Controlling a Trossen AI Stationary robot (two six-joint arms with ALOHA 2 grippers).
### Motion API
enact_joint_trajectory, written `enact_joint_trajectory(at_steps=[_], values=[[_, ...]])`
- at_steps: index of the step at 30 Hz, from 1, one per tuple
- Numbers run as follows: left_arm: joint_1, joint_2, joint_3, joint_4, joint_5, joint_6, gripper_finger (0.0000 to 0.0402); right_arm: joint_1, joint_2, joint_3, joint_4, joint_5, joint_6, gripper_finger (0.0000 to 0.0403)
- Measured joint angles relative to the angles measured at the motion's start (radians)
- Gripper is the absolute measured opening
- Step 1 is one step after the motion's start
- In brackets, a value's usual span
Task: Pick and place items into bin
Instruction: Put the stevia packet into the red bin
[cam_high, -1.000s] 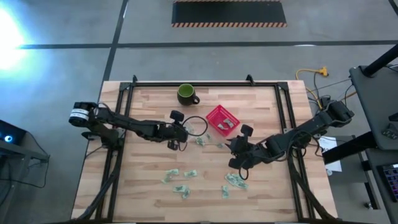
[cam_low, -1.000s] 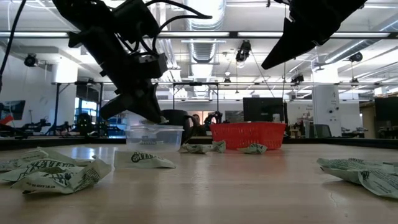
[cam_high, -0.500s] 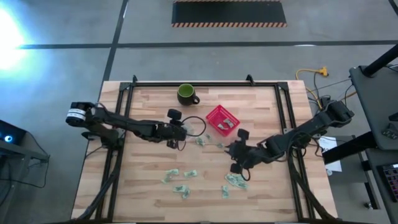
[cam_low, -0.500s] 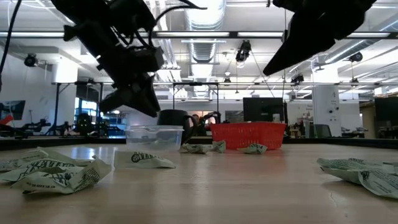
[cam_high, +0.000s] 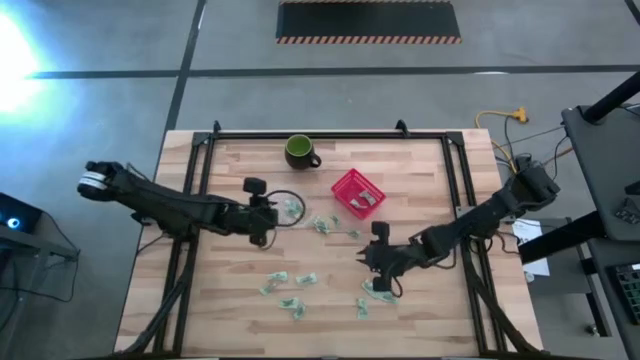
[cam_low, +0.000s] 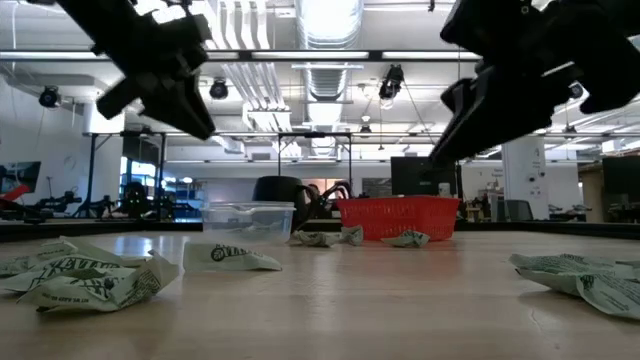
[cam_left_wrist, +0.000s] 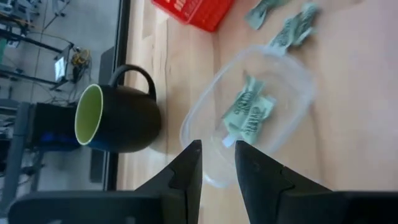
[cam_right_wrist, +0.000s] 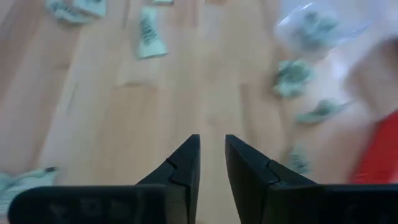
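Several small pale green-and-white crumpled wrappers (cam_high: 275, 283) lie scattered on the wooden table, with more near the middle (cam_high: 322, 225). One wrapper (cam_left_wrist: 249, 112) lies inside a clear rectangular container (cam_high: 290, 207). My left gripper (cam_high: 270, 216) hovers just left of that container, narrowly open and empty (cam_left_wrist: 217, 155). My right gripper (cam_high: 378, 264) hangs above the table, right of the middle. It is also narrowly open and empty (cam_right_wrist: 211, 149), with a wrapper (cam_high: 378, 290) lying just nearside of it. A red basket (cam_high: 357, 193) sits beyond it.
A dark green mug (cam_high: 299, 151) stands near the far edge, beyond the clear container (cam_left_wrist: 292, 68). The red basket (cam_low: 398, 217) holds some pale thing. Black frame rails (cam_high: 195, 180) run along the table's left and right sides. Some wrappers lie between the two grippers.
My left gripper has drawn back from the clear container toward the table's left edge and has risen. My right gripper has moved toward the near edge and slightly left, and has come lower over the wrappers there. No wrapper on the table has moved.
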Motion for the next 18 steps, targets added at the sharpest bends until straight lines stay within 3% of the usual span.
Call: enact_joint_trajectory(at_steps=[7, 18], values=[[-0.09, -0.073, -0.005, -0.035, -0.003, -0.063, 0.008, 0.005, 0.033, 0.026, -0.028, -0.166, 0.161, 0.0064], [-0.108, -0.083, -0.047, -0.028, -0.035, -0.065, 0.008, 0.1, 0.048, 0.027, -0.061, -0.197, 0.349, 0.0068]])
